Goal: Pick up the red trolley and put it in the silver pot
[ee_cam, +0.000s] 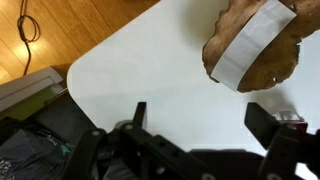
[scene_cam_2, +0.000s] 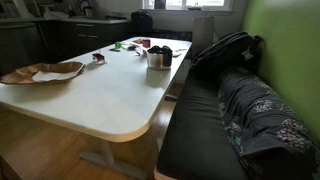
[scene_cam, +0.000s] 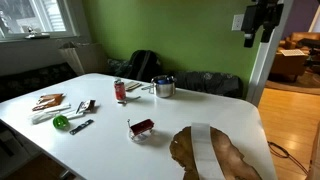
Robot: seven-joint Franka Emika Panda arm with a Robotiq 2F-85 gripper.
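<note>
White desk (scene_cam: pixel 215 110) in an exterior view carries the red trolley (scene_cam: pixel 141 128) out in the open, well apart from the silver pot (scene_cam: pixel 164 87), which stands farther back near a red can (scene_cam: pixel 120 90). The gripper (scene_cam: pixel 258 38) hangs high above the desk. In an exterior view the silver pot (scene_cam_2: pixel 158 57) stands upright toward the far end. In the wrist view the fingers (ee_cam: pixel 139 115) are spread wide and empty above bare desk, near a wooden plate (ee_cam: pixel 225 35).

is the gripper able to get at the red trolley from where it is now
Probably yes: the gripper hangs high above, jaws open, and the red trolley stands alone on the table, apart from the silver pot and wooden slab. Nothing covers it.
</note>
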